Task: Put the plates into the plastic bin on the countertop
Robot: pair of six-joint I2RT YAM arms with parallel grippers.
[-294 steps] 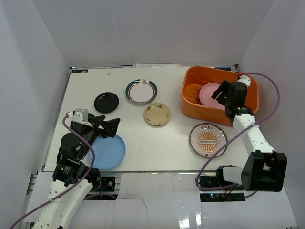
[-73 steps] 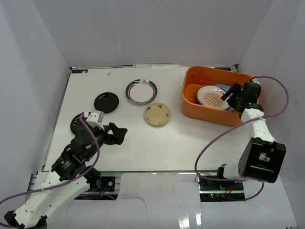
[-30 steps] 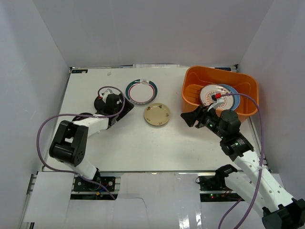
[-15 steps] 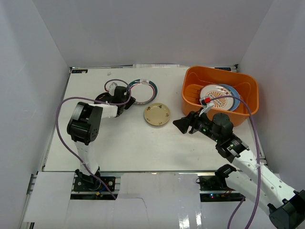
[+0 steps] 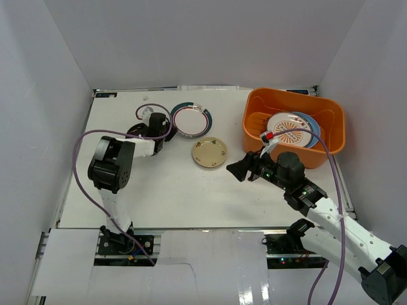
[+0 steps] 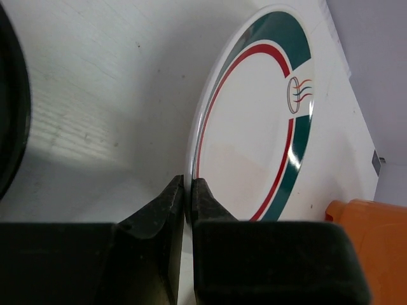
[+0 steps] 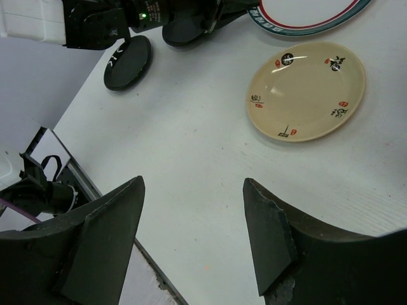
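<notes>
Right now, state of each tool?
Left tool: closed on the edge of the round white plate with green-red rim.
Right tool: open, empty.

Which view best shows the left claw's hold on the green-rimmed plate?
Left wrist: the left claw pinches the rim of the green-rimmed plate. The top view shows nearly the whole plate, but the claw covers the contact. The right wrist catches only a sliver.

The white bench (image 5: pixel 184 190) carries five things: an orange bin (image 5: pixel 251 136) at its far right, a cream plate (image 5: pixel 209 153) near the middle, a green-rimmed plate (image 5: pixel 189 121) beyond it, and two small black plates (image 7: pixel 127 61) further left.
</notes>
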